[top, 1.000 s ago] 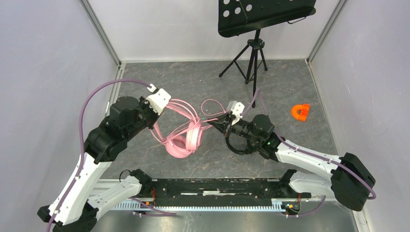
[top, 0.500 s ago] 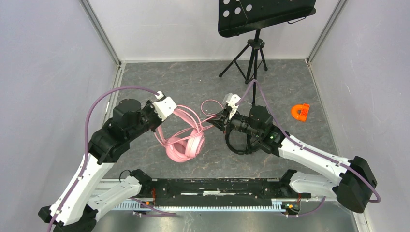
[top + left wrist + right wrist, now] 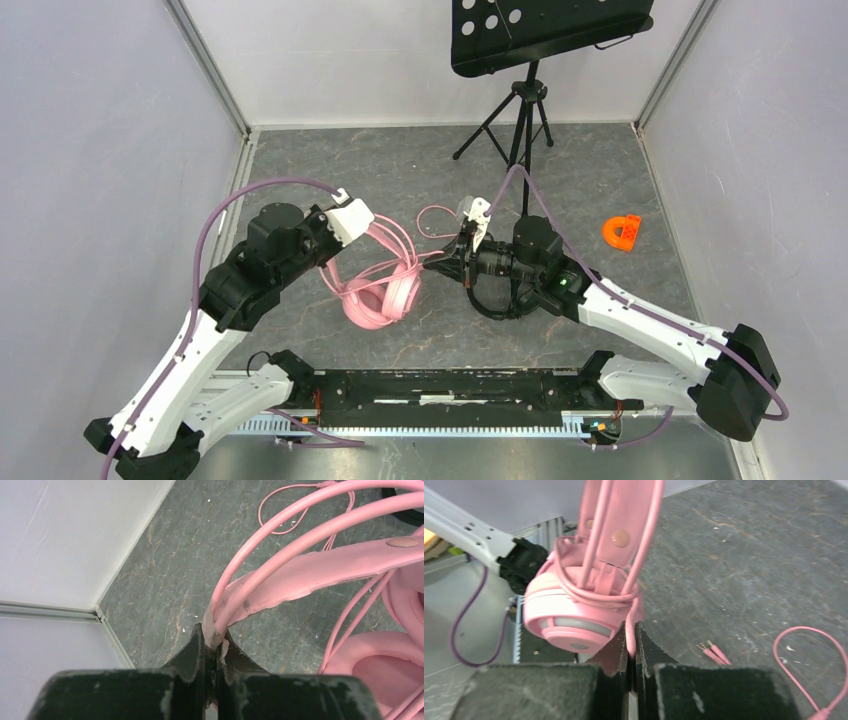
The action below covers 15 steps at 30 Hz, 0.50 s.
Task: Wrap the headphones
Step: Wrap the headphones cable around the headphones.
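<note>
The gray counter [image 3: 620, 170] fills the floor of the cell. A black music stand [image 3: 545, 30] rises at its 12 o'clock edge, its top cut off by the top view.

The pink headphones [image 3: 385, 300] are near the middle of the counter, a little toward 9 o'clock, between my two grippers. My left gripper [image 3: 372, 224] meets them from their 10 o'clock side. In the left wrist view it [image 3: 212, 642] is clamped tight on the middle of the headband [image 3: 320, 572], with the thin pink hoops running out from the same pinch. An ear cup [image 3: 385, 665] sits at the 4 o'clock corner of that view, partly cut off. The cups hang clear of the counter.

My right gripper [image 3: 447, 262] comes in from the headphones' 3 o'clock side. In the right wrist view it [image 3: 630, 630] is closed on the pink cable [image 3: 633, 612], just below the other ear cup [image 3: 569, 615], where several turns of cable are looped around the arms above the cup. The loose end of the cable curls on the counter toward 12 o'clock, and its plugs [image 3: 713, 652] lie flat there.

The black headphones [image 3: 475, 300] show only as a dark loop under my right arm, mostly hidden.

A small orange piece [image 3: 621, 232] lies well apart toward 3 o'clock.
</note>
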Available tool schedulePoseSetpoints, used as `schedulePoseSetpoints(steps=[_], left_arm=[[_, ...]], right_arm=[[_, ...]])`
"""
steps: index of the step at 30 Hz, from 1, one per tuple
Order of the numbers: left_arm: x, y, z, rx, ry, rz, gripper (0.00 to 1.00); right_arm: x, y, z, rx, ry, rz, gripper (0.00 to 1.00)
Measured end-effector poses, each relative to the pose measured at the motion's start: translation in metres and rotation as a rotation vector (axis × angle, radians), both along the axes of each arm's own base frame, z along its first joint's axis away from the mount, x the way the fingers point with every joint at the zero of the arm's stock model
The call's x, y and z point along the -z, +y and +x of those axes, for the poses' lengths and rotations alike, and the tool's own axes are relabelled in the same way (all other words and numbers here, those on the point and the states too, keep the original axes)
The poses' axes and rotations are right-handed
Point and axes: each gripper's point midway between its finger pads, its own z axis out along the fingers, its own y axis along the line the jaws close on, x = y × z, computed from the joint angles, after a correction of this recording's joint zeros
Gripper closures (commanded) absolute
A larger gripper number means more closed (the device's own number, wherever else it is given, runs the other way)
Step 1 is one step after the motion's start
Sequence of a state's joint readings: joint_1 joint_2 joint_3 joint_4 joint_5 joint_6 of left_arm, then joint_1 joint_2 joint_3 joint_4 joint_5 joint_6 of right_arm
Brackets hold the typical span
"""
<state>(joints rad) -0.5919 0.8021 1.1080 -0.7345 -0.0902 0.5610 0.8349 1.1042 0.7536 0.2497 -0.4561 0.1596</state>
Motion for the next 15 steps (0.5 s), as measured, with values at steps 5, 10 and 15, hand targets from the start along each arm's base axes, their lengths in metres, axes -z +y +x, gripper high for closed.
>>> schedulePoseSetpoints(steps=[5, 10, 15], left_arm=[[-0.002, -0.002, 0.005, -0.004, -0.03, -0.003, 0.98], [-0.003, -0.003, 0.009, -0.013, -0.053, -0.013, 0.98], [-0.001, -0.003, 0.013, -0.02, -0.078, -0.028, 0.98]], right_arm=[[-0.011, 0.005, -0.014, -0.067, 0.054, 0.058, 1.0], [-0.018, 0.008, -0.023, -0.118, 0.114, 0.095, 0.92], [-0.03, 0.013, -0.033, -0.177, 0.173, 0.162, 0.92]])
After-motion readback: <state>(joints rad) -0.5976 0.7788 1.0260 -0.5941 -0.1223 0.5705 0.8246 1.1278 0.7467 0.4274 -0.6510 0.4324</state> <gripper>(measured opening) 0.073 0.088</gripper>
